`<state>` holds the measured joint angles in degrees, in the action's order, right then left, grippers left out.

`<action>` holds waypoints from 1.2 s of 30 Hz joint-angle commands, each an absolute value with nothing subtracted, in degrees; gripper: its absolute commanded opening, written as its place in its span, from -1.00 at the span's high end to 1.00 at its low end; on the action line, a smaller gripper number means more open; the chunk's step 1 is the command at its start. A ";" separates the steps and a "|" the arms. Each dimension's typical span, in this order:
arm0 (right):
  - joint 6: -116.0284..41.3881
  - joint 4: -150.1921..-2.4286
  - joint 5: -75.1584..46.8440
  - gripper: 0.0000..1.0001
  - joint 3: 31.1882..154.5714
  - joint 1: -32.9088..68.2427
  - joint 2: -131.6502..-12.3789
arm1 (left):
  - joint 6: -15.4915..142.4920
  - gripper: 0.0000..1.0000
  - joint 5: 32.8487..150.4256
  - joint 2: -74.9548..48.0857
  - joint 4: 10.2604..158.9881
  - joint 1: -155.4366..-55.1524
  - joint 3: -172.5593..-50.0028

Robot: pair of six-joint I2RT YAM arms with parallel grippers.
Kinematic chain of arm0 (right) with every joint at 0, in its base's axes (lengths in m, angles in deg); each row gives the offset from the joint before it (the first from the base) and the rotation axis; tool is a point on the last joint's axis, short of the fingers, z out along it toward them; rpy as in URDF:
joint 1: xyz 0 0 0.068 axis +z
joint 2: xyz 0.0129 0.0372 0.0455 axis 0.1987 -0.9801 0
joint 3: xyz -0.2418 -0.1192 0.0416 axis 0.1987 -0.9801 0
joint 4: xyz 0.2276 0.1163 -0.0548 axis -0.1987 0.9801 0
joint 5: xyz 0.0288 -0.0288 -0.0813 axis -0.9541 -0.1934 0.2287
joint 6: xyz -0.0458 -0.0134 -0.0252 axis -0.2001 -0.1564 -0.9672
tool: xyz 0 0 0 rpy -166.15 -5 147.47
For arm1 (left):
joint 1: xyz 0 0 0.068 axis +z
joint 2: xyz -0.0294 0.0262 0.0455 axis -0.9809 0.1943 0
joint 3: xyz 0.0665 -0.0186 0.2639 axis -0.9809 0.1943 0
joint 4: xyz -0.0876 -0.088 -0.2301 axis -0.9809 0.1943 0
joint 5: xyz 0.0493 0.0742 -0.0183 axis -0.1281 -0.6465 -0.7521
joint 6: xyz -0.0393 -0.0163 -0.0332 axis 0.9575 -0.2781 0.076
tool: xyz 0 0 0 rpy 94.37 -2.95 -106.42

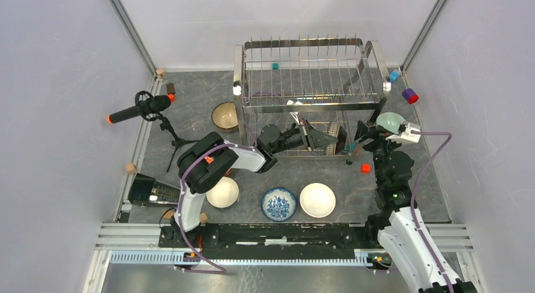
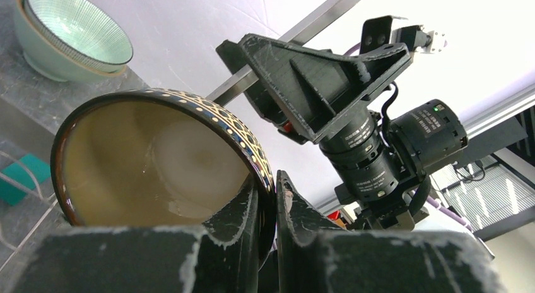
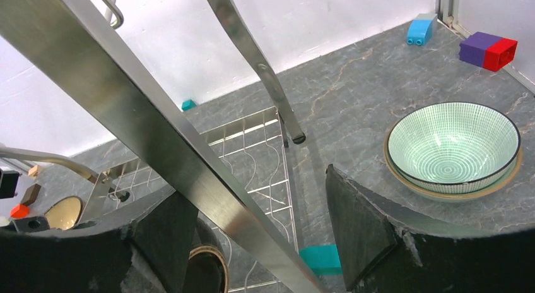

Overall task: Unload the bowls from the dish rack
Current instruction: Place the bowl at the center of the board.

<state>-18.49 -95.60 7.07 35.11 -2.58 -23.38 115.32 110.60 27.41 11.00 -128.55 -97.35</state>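
The chrome wire dish rack [image 1: 309, 84] stands at the back middle. My left gripper [image 2: 272, 179] reaches into its lower tier [image 1: 331, 141] and is shut on the rim of a tan-brown bowl [image 2: 151, 160] with a dark patterned edge, held tilted. My right gripper [image 3: 255, 192] is open at the rack's right end [image 1: 361, 134], with its jaws either side of a slanted rack bar [image 3: 158, 122]; it holds nothing. A pale green bowl [image 1: 390, 121] [image 3: 453, 148] rests on the table just right of the rack. The held bowl's rim [image 3: 211, 268] peeks in below that bar.
A tan bowl [image 1: 224, 115] sits left of the rack. Along the front are two white bowls [image 1: 222, 192] [image 1: 317, 199] and a blue-and-white bowl [image 1: 279, 203]. Small blocks lie about: red [image 1: 365, 168], blue [image 1: 394, 75], purple-red [image 1: 410, 95], teal [image 3: 322, 258]. A tripod-mounted microphone [image 1: 142, 108] stands at the left.
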 commanded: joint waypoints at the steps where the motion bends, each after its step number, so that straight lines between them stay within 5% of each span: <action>1: -18.90 -100.46 10.07 -0.54 35.05 -2.79 -23.19 | 116.44 0.96 113.28 25.46 8.93 -129.45 -102.32; 22: -19.84 -95.66 10.63 -0.56 38.74 -2.80 -23.80 | 111.62 0.95 115.55 18.68 14.77 -138.11 -96.16; 36: -18.90 -89.94 9.53 -0.61 40.54 -2.69 -22.92 | 97.59 0.95 113.32 6.17 35.56 -143.50 -90.86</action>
